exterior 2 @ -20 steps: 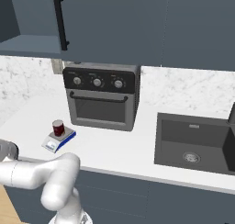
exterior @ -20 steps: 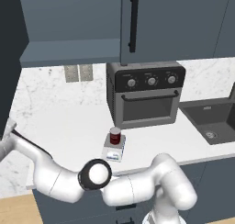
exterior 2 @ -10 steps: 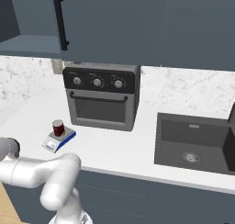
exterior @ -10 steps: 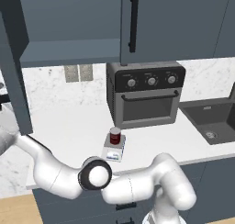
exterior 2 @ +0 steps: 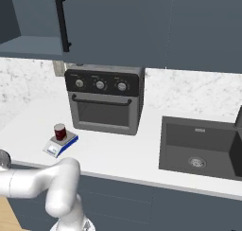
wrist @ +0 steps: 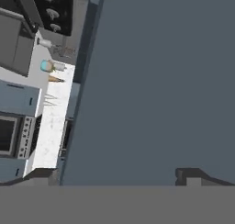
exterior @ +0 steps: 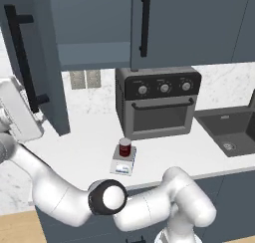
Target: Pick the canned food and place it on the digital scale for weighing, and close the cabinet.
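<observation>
Left base view: canned food (exterior: 125, 147) sits on digital scale (exterior: 123, 164) — my pincer (wrist: 114, 178), spread wide & empty, faces the cabinet (exterior: 36, 67) door — next: push it shut.

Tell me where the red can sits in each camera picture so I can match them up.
Left base view: the can stands on the scale, low centre, in front of the toaster oven.
Right base view: the can is at lower left on the scale, left of the oven's front.
Hand view: I cannot find the can.
Shared landmark: the black toaster oven.
</observation>
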